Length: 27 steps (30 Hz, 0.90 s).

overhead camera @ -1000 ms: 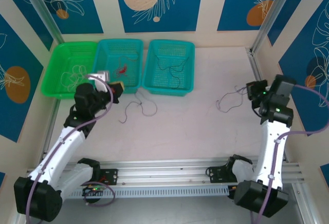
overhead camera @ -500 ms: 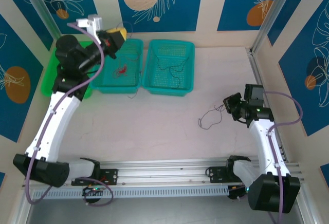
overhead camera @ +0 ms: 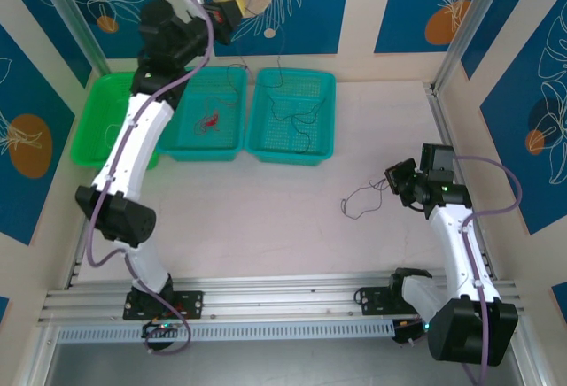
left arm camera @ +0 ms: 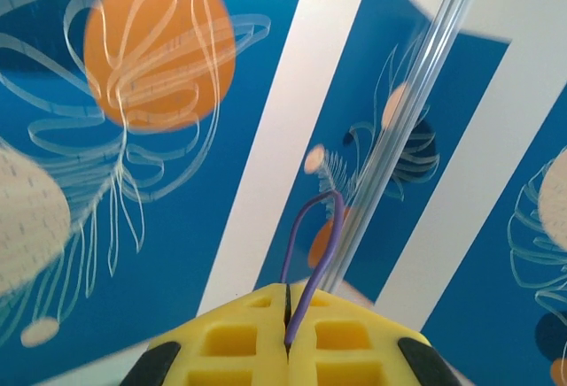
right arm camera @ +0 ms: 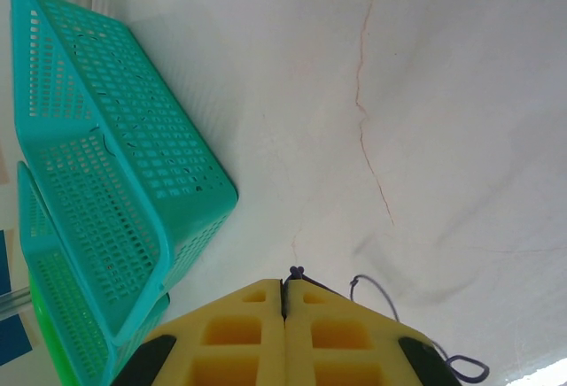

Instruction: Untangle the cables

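- Gripping hard, the left pincer (overhead camera: 228,10) (left arm camera: 288,302) sits high against the back wall, above and behind the middle basket (overhead camera: 208,149). Its yellow pads are pressed together on a purple wire (left arm camera: 324,235), which loops up out of the seam between them.
- Thin dark strands show at the rear rim of the middle basket and of the right basket (overhead camera: 288,151). They run up to the left pincer.
- The right pincer (overhead camera: 396,178) (right arm camera: 283,287) is low over the surface (overhead camera: 292,218), well to the right of the middle basket and nearer the arm bases. Its pads are closed with no gap, pinching the end of a dark wire (overhead camera: 359,202).
- The rest of the dark wire lies in loose loops on the surface, on the side of the right pincer toward the middle basket.
- A red wire (overhead camera: 210,122) is bunched on the floor of the middle basket.
- A thin black wire (overhead camera: 297,122) lies in the right basket, which touches the middle basket's right side.
- The green basket (overhead camera: 97,151) touches the middle basket's left side, with a pale wire (overhead camera: 111,131) faintly visible inside it, partly behind the left arm.
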### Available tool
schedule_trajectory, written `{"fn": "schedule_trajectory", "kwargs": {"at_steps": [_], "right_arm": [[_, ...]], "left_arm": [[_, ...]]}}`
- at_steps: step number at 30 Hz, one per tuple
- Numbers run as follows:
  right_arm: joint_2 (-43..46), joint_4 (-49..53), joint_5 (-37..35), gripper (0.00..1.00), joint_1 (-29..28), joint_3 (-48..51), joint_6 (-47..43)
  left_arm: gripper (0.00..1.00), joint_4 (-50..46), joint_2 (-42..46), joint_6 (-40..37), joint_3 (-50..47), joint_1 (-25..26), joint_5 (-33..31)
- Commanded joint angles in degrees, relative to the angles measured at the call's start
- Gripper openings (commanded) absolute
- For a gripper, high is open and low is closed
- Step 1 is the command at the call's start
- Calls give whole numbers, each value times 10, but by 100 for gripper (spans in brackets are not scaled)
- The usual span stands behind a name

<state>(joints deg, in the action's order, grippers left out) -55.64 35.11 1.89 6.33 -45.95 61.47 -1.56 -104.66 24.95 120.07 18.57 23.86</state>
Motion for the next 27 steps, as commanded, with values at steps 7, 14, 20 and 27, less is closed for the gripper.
{"fn": "schedule_trajectory", "kwargs": {"at_steps": [7, 14, 20, 27], "right_arm": [[5, 2, 11, 0, -4, 6, -10], [18, 6, 6, 0, -4, 11, -13], [17, 6, 20, 0, -4, 6, -14], [2, 0, 105, 0, -7, -38, -50]], "left_arm": [[0, -38, -87, -58, -17, 62, -44], [0, -9, -114, -77, -112, 67, -80], [49, 19, -87, -85, -188, 67, -94], [78, 47, 57, -140, -293, 69, -23]]}}
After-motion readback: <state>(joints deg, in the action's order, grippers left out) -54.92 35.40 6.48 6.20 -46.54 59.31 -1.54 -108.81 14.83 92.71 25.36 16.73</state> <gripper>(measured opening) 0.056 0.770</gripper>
